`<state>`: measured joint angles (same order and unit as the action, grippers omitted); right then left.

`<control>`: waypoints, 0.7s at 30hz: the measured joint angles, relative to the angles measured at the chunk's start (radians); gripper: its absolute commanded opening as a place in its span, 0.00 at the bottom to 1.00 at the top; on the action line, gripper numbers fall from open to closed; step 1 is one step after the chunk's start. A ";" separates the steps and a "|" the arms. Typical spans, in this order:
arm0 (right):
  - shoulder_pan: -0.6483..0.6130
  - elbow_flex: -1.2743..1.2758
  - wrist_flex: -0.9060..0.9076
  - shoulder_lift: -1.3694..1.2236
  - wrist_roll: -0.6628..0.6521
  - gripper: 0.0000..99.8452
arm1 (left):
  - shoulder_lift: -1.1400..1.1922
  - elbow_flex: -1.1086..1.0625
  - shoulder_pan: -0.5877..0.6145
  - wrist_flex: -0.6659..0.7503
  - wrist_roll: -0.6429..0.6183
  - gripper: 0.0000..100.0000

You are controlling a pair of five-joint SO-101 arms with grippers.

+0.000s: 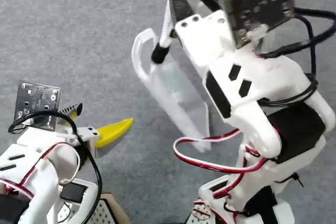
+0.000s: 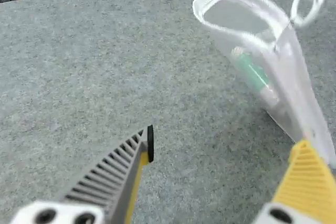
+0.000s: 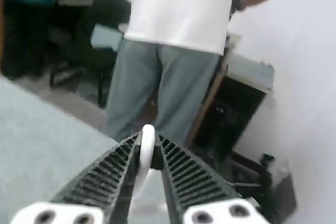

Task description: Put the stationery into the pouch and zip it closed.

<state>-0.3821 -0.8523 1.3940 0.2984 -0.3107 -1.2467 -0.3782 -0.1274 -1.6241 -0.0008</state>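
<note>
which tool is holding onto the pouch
The right tool, the black one, shut on the white loop of the pouch. The left tool, with one yellow finger, is open and holds nothing.

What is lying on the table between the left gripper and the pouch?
Nothing: in the high view, only bare grey mat separates the left gripper from the pouch.

one clear pouch [image 1: 181, 103], one green stationery item [image 2: 253, 73]
</note>
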 measured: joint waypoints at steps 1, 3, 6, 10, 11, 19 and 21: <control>0.011 0.000 0.014 0.000 -0.011 0.01 | 0.000 0.000 0.000 0.000 0.000 0.40; 0.043 -0.006 0.035 0.000 -0.026 0.01 | 0.000 0.000 0.000 0.000 0.000 0.40; 0.084 -0.014 0.043 0.000 -0.043 0.01 | 0.000 0.000 0.000 0.003 0.000 0.40; 0.117 -0.018 0.064 0.000 -0.043 0.01 | 0.000 0.002 0.000 0.014 0.000 0.40; 0.120 -0.018 0.072 0.000 -0.043 0.01 | 0.000 0.002 0.000 0.026 0.000 0.40; 0.121 -0.018 0.084 0.000 -0.044 0.01 | 0.066 0.005 -0.061 0.135 -0.020 0.40; 0.121 -0.018 0.089 0.000 -0.044 0.01 | 0.115 0.017 -0.078 0.155 -0.037 0.40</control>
<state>-0.2608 -0.8707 1.4830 0.2984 -0.3552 -1.1316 -0.3613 -0.2056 -1.4691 -0.0376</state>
